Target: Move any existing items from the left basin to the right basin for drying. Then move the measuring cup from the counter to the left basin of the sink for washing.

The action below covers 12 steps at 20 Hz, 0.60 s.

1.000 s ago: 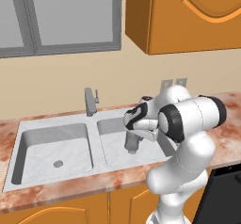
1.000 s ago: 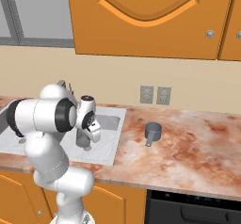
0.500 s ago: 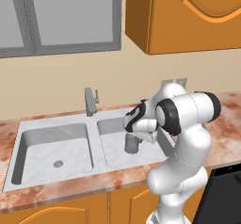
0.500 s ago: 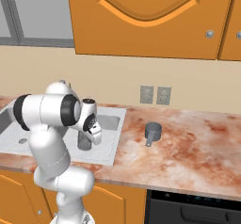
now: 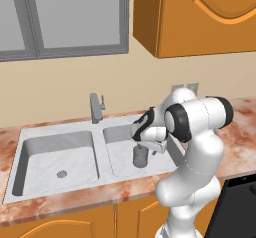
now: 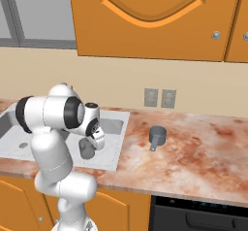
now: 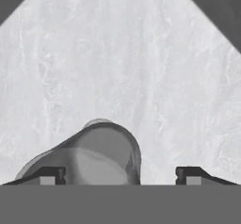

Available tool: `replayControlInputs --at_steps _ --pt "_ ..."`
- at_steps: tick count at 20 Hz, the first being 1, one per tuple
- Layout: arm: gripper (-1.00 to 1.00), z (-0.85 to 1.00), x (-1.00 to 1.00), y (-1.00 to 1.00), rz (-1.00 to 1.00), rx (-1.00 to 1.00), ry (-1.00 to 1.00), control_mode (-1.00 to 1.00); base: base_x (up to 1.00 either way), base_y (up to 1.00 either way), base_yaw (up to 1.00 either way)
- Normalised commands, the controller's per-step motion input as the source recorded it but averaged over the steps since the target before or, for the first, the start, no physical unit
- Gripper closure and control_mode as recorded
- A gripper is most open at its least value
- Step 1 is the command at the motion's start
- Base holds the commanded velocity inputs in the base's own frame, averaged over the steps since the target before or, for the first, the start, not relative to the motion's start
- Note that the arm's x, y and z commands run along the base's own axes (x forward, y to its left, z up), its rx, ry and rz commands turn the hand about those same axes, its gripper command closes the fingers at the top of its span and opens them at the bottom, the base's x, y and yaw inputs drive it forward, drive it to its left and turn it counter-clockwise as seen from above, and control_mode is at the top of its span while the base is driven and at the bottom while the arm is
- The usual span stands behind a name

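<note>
Left base view: a grey tumbler (image 5: 140,155) stands upright in the right basin (image 5: 120,154) of the sink (image 5: 17,154); the claw (image 5: 143,145) hangs just above it. The left basin (image 5: 42,157) sits beside it.

Right base view: the measuring cup (image 6: 157,135) rests on the table (image 6: 193,147), well apart from the sink.

Hand view: the claw's fingertips (image 7: 51,174) stand wide, the tumbler between them, nearer the left one; contact unclear.
</note>
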Motion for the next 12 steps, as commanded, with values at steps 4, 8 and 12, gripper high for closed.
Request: replayControlInputs --at_steps 4,8,12 --pt "-1.00 0.38 -0.23 0.00 0.00 0.00 -0.03 -1.00 0.00 0.00 0.00" --pt "-1.00 0.45 -0.24 0.00 0.00 0.00 -0.02 -1.00 0.00 0.00 0.00" --pt "-1.00 0.45 -0.18 0.00 0.00 0.00 0.00 -1.00 0.00 0.00 0.00"
